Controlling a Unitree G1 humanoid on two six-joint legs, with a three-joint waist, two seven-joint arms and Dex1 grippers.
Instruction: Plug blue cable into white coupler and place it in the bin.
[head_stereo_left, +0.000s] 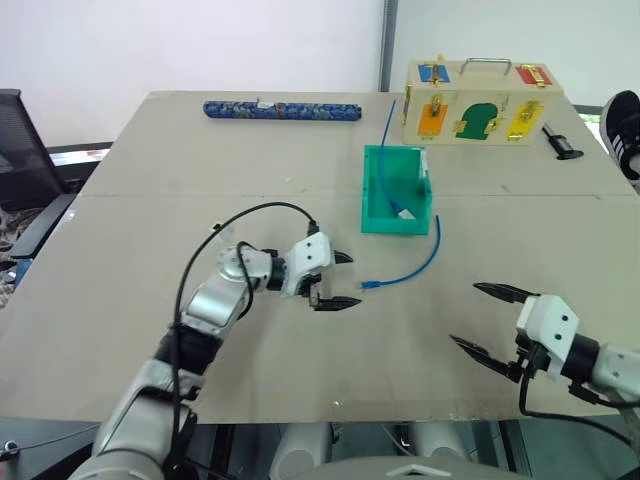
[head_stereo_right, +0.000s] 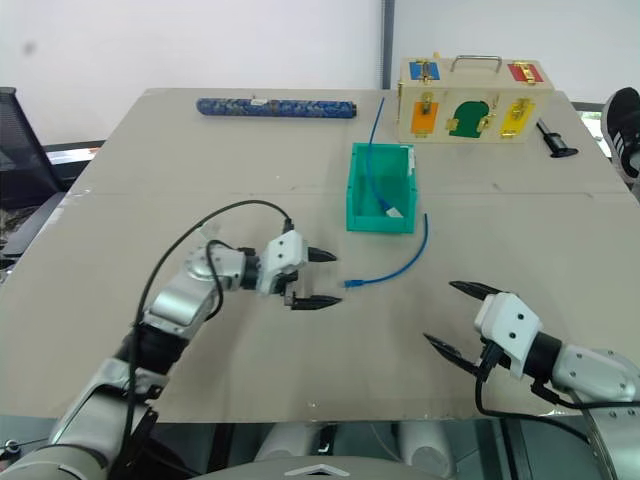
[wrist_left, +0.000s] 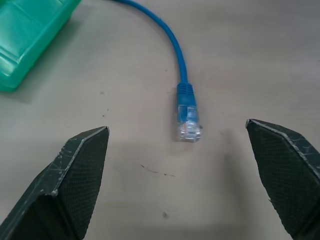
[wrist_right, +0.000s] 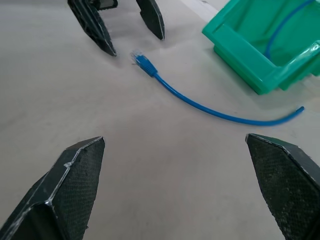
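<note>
Left wrist view: left gripper (wrist_left: 177, 180) jaws wide apart, empty, clear plug of blue cable (wrist_left: 187, 125) just ahead between fingertips, cable axis running away toward bin (head_stereo_left: 380, 200). Right gripper (head_stereo_left: 480, 318) also spread, empty, farther off. White coupler (head_stereo_left: 402, 212) seemingly inside bin. Counter (head_stereo_left: 150, 200) between unobstructed; patterned tube (head_stereo_left: 281, 110), wooden box (head_stereo_left: 480, 105) far back.

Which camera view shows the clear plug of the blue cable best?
The left wrist view: the plug lies large between the open left gripper's fingers. The right wrist view shows it small, beside the left gripper. The eye views show a speck.
</note>
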